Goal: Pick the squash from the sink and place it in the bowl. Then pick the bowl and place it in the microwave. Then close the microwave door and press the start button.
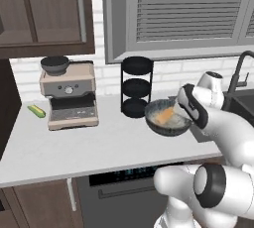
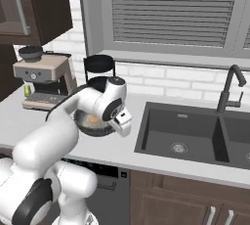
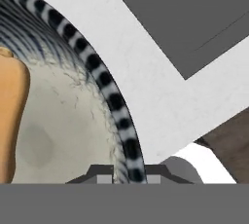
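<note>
The dark blue-grey streaked bowl is tilted over the white counter, just left of the sink. The orange-tan squash lies inside it. My gripper is shut on the bowl's right rim, one fingertip inside and the other outside. I cannot tell whether the bowl still touches the counter. The dark double sink has a tall faucet. The microwave and its door are out of view.
A black stacked round rack stands right behind the bowl. A beige coffee machine sits further left, with a yellow-green corn piece beside it. Wall cabinets hang above the counter's left end.
</note>
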Robot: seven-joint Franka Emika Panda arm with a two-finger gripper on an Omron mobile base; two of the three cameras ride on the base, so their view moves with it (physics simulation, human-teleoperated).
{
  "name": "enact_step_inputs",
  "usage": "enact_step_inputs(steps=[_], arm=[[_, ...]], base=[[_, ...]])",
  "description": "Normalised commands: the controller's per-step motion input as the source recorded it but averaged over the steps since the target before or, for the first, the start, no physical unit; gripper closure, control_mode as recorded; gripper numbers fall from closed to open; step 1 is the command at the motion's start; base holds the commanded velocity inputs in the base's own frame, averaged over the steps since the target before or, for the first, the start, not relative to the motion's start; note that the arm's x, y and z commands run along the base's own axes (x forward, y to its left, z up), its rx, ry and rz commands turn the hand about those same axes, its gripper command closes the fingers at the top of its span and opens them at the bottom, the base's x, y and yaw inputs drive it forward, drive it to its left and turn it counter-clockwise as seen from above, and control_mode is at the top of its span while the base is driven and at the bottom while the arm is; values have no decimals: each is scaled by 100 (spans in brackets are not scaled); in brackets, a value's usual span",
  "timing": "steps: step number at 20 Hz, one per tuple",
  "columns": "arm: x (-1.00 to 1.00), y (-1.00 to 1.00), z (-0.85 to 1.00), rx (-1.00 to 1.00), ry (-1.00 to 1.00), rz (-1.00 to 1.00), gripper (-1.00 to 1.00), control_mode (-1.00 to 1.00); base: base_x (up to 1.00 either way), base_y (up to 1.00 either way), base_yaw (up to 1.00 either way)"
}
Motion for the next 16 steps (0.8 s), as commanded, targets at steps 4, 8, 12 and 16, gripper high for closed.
enact_step_inputs(steps=[4,8,12,16], arm=[[-18,0,16,0,0,-50,100,-100],[-8,0,14,0,0,-52,100,-100],[-3,0,21,0,0,-52,100,-100],[-31,0,39,5,-5,-35,100,-100]], base=[[0,0,0],[0,0,0],[0,0,0],[0,0,0]])
